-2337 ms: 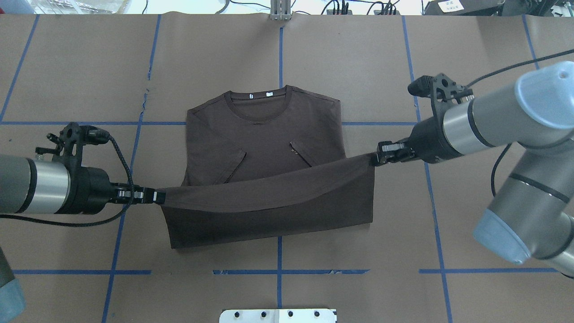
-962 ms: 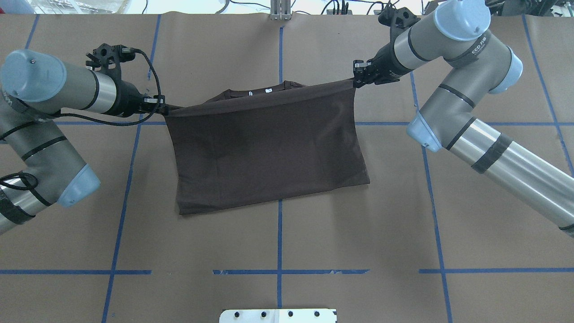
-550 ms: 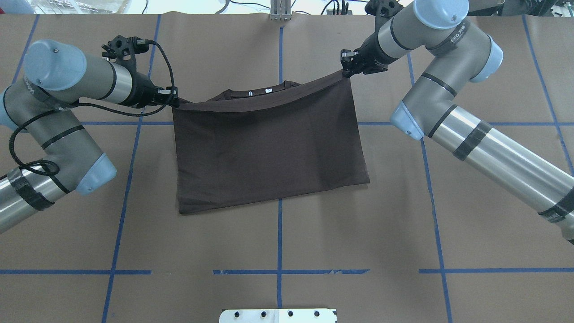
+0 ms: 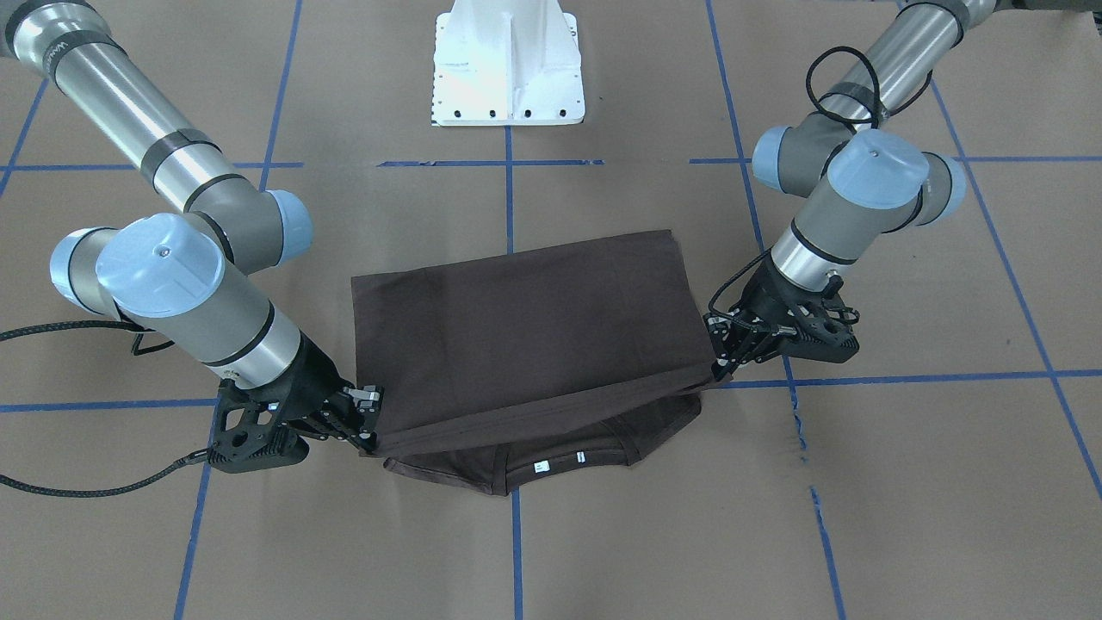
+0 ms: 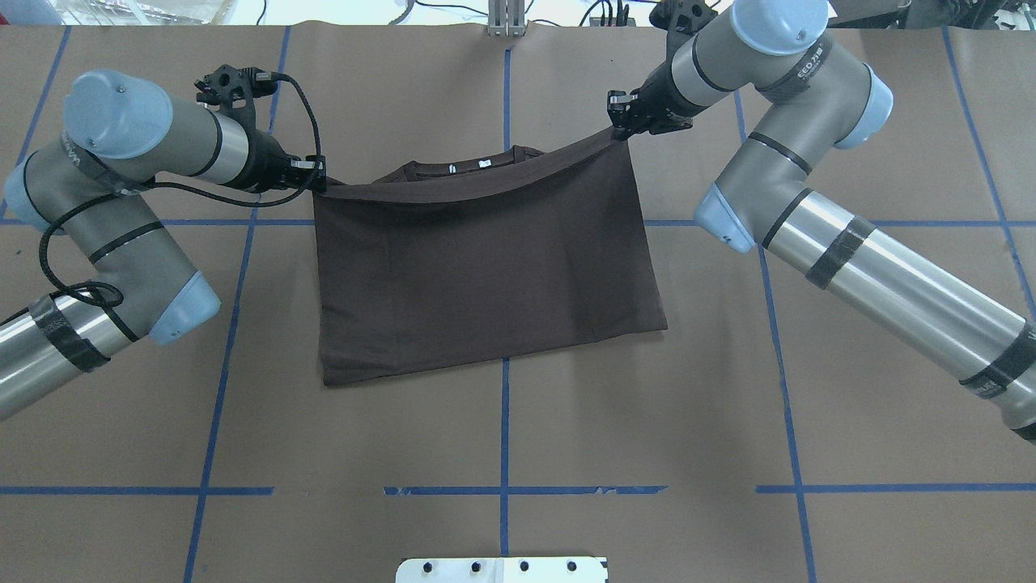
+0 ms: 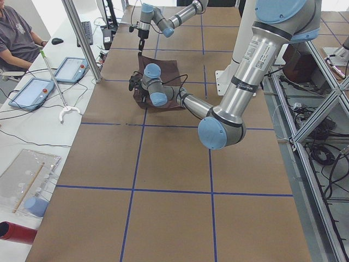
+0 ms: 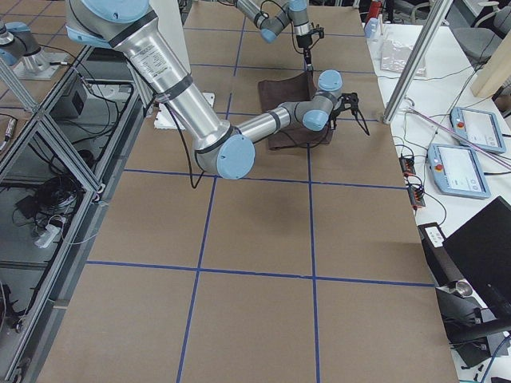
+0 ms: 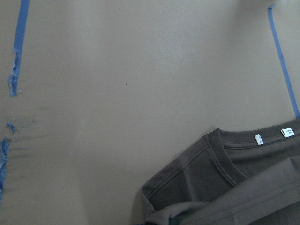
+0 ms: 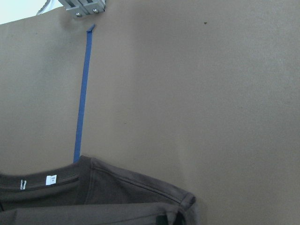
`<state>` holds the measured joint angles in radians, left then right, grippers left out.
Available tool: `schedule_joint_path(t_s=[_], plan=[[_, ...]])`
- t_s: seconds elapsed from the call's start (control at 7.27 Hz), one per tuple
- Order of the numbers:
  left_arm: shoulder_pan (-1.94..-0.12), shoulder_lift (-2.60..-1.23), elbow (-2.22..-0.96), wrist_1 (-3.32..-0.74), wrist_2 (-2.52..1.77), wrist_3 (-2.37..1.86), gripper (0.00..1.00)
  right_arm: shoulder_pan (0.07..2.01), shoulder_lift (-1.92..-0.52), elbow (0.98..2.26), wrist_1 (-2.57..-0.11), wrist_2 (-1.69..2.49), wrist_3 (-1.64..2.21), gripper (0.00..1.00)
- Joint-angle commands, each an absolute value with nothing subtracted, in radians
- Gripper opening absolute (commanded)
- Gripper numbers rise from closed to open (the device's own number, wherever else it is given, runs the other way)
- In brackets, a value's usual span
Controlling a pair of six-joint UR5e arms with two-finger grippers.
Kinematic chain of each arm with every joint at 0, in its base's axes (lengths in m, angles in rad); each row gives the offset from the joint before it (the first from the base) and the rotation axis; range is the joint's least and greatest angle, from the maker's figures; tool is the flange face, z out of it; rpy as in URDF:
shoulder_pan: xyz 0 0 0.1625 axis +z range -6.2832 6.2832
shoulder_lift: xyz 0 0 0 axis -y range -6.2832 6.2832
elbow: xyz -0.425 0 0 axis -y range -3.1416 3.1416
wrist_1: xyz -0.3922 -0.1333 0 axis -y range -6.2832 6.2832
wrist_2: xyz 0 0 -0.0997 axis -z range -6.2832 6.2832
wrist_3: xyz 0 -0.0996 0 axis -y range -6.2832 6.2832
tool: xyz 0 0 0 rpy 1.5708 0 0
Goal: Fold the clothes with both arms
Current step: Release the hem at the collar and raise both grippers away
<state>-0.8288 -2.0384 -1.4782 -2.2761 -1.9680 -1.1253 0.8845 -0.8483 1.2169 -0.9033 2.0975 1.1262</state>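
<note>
The dark grey-brown T-shirt lies folded on the table, its lower half drawn over the chest. The ribbed collar still peeks out at the far edge and also shows in the front view. My left gripper is shut on the hem's left corner, and my right gripper is shut on its right corner. They hold the hem edge slightly raised over the shoulders. In the front view the left gripper is on the right and the right gripper on the left. The wrist views show the collar beneath the held hem.
The white pedestal base stands at the near table edge. Blue tape lines cross the brown table cover. A metal post stands at the far edge. An operator sits beside tablets past the far side.
Both grippers have carried the hem from the shirt's middle up to the collar, folding the lower half over the chest. In the last half second they moved only slightly.
</note>
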Motion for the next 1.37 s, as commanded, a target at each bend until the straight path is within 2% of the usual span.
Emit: schedule_joint_path(t_s=[0.0,0.27,0.55,0.69,1.24], plan=[[-0.83,-2.054,-1.483,-2.278,-1.97,-1.134,1.0,0.885,-0.856,1.223,-0.902,2.103,1.131,1.0],[-0.834,-2.052,-1.502,-2.266,-1.974,-1.134,1.0,0.891,-0.902,1.296,-0.902,2.161,1.141,1.0],[-0.906,-2.039,-1.581,-2.184,-2.053,-1.126,1.0,0.853,-1.065,1.498,-0.917,2.163,1.198,1.0],[-0.916,-2.039,-1.638,-2.111,-2.062,-1.123,1.0,0.824,-1.116,1.538,-0.919,2.157,1.245,1.0],[-0.914,-2.039,-1.657,-2.095,-2.054,-1.135,1.0,0.674,-1.203,1.548,-0.919,2.037,1.333,1.0]])
